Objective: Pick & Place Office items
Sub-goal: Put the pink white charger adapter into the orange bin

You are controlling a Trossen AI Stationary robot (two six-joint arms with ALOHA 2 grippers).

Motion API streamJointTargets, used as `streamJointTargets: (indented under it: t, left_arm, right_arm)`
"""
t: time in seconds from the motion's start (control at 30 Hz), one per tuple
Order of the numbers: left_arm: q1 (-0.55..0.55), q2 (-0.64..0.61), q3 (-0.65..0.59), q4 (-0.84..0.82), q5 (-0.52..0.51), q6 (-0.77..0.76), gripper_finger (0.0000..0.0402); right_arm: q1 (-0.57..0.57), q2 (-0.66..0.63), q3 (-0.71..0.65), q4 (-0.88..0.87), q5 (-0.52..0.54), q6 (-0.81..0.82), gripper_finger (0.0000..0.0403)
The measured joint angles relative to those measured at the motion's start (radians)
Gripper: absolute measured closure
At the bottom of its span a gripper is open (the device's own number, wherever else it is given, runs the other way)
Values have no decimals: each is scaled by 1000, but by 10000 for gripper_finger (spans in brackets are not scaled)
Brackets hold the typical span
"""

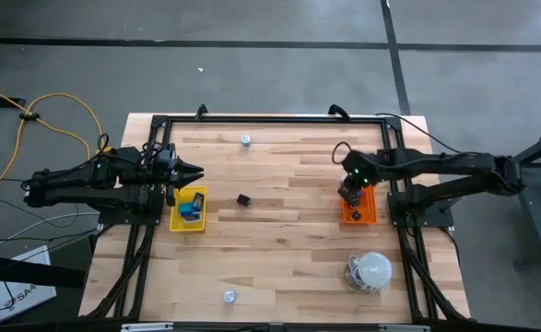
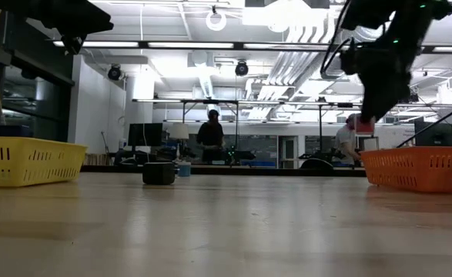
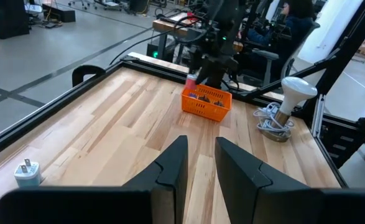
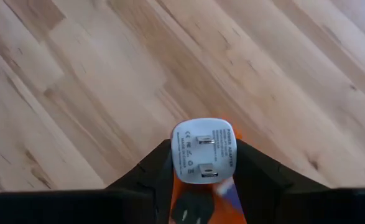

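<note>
My right gripper [image 1: 350,190] hangs over the orange tray [image 1: 360,214] at the table's right, shut on a small white plug adapter [image 4: 204,151]. At the table's left, my left gripper [image 3: 201,163] points level over the yellow tray [image 1: 189,219]. Its fingers stand a narrow gap apart with nothing between them. Blue pieces [image 1: 190,208] lie in the yellow tray. A small black block [image 1: 243,199] rests on the wood mid-table. One white-silver bit [image 1: 246,140] lies near the far edge and another [image 1: 229,296] near the near edge. My right gripper pinches the white adapter by its two opposite sides [image 4: 177,155] between the two fingers. The fingers come from above, slanting down. The adapter's face with the two prongs [image 4: 206,142] is turned up toward the wrist camera. It is lifted clear, above the orange tray.
A large white dome with a coiled cable [image 1: 371,270] sits at the near right, close to the orange tray. A black frame [image 1: 270,118] rims the table. Bare wood lies between the two trays. People stand in the room beyond the table [image 2: 211,132].
</note>
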Motion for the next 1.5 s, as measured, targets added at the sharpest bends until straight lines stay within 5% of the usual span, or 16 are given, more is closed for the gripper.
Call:
streamJointTargets:
  t: [0.4,1.17,1.5]
  left_arm:
    - [0,0,0,0,0,0,324]
    - [0,0,0,0,0,0,324]
    - [0,0,0,0,0,0,324]
  right_arm:
    - [169,-35,-44,-85,110,231,273]
    - [119,-34,-227,151,79,215,271]
    - [119,-34,-227,167,88,212,228]
